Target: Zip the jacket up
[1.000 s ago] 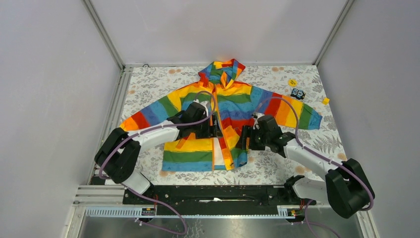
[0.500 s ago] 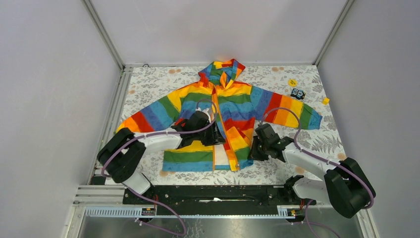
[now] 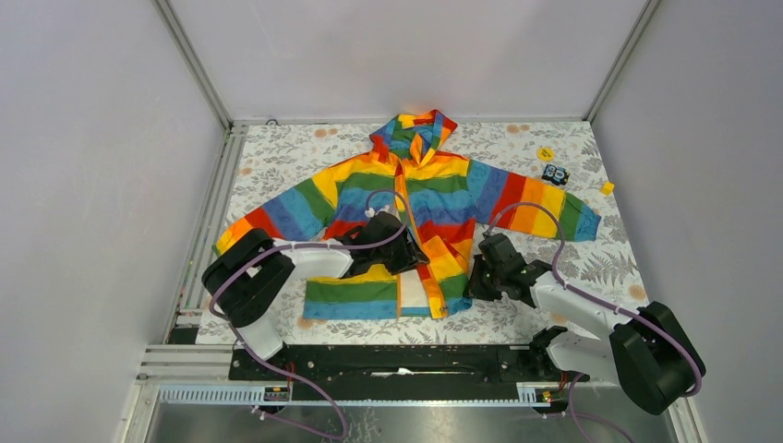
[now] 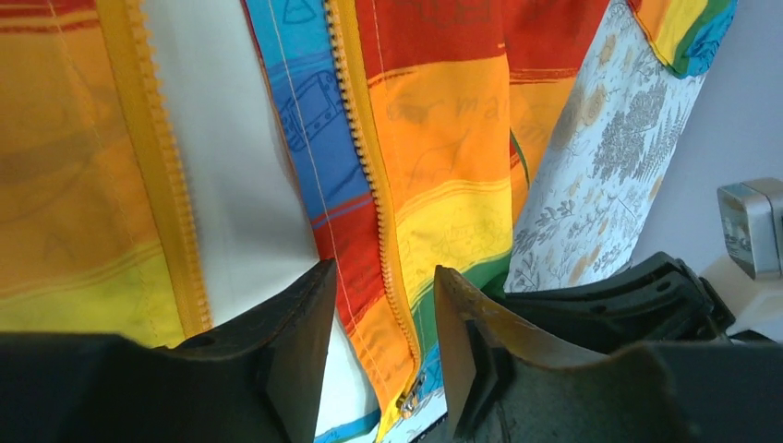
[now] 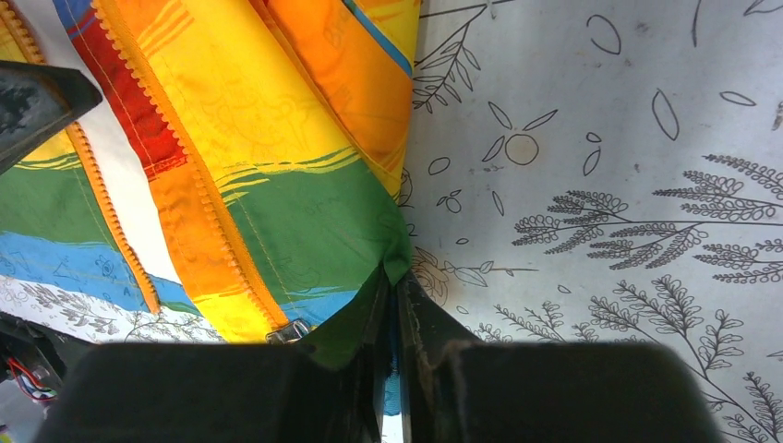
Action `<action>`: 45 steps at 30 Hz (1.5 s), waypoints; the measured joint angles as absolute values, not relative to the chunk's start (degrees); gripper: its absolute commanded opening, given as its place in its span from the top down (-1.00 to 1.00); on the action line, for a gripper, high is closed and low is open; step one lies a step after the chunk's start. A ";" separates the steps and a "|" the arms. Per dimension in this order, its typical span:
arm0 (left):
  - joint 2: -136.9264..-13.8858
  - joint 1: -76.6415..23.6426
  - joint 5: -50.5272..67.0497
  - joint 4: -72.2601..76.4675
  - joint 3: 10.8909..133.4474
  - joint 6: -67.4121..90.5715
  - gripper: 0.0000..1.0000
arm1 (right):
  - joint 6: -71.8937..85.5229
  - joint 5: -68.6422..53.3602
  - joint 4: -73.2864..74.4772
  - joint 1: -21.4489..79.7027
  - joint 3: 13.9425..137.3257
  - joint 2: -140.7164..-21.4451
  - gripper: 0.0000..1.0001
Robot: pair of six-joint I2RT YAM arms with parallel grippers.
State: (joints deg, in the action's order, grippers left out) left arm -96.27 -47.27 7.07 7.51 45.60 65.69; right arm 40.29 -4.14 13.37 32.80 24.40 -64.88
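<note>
Right end effector [image 5: 395, 288] pinching closed on the green hem corner of the rainbow-striped hooded fabric jacket [image 3: 443, 189], which is lying spread open-fronted on the floral-patterned table [image 3: 517, 138]. Left end effector [image 4: 383, 277] hovering half-open, jaws straddling the orange zipper edge [image 4: 369, 185], gripping nothing.

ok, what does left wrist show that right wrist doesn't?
Only left wrist: the left tool, jaws apart over a row of zipper teeth. Only right wrist: the right tool shut on the green hem corner of the jacket. Both: the white lining and the floral tablecloth.
</note>
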 measured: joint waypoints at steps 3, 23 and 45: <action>-97.91 -47.46 6.13 8.62 46.06 66.59 0.14 | 40.12 -4.14 13.23 32.80 24.40 -64.88 0.77; -106.08 -49.60 6.02 12.10 52.36 65.04 0.92 | 39.59 -4.01 12.25 32.80 23.24 -62.87 0.38; -87.64 -46.41 23.81 17.87 52.38 50.46 1.00 | 25.04 -14.24 1.96 32.82 24.49 -41.34 -0.70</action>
